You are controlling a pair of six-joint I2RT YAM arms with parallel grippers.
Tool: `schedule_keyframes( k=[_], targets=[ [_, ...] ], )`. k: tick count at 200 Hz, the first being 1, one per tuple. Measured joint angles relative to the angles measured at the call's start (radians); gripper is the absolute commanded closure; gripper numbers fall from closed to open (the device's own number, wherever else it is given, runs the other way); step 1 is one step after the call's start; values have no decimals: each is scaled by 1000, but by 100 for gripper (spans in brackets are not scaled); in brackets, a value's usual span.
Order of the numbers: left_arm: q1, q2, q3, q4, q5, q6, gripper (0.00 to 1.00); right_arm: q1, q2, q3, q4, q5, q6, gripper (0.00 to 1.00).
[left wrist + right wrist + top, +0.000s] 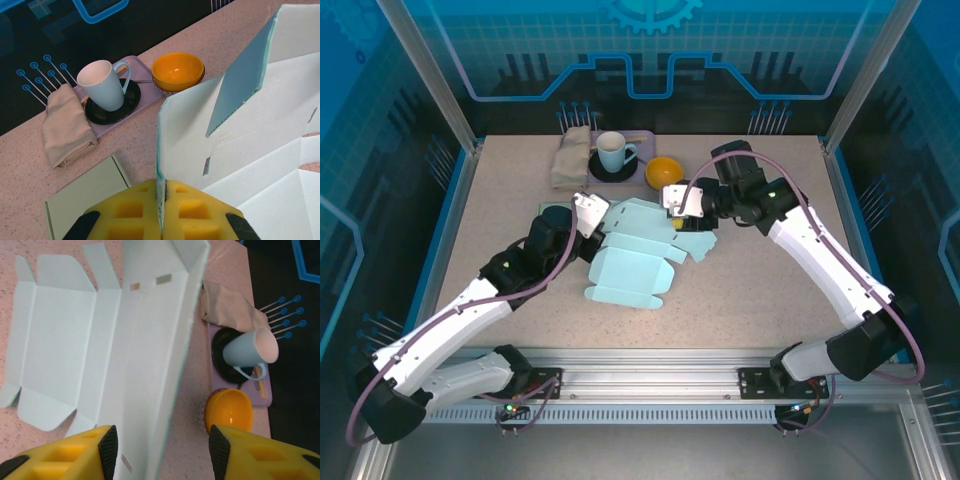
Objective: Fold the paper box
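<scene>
**Paper box mid-fold.** The paper box [632,258] lies mid-table, partly unfolded, with one wall raised. My left gripper [162,200] is clenched on the wall's thin edge. My right gripper [162,442] stands released, its jaws astride a raised wall without pinching it. Risks, as I judge them: the narrow edge pinch slips or creases the card, or a sideways pull drags the box into the orange bowl [664,172].
</scene>
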Motion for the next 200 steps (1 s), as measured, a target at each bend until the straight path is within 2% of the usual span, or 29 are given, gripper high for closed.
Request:
schedule_keyframes(
  k=[17,42,78,152,200],
  targets=[
    [-3,0,0,0,0,0,100,0,0,-25,15,2,15,48],
    [-5,0,0,0,0,0,100,0,16,-29,16,13,24,54],
    [-5,0,0,0,0,0,100,-3,39,-29,5,51,16,72],
    [-5,0,0,0,0,0,100,-10,39,-29,-16,87,10,76],
    [-10,0,0,0,0,1,100,-12,39,-27,-25,90,11,81]
  ],
)
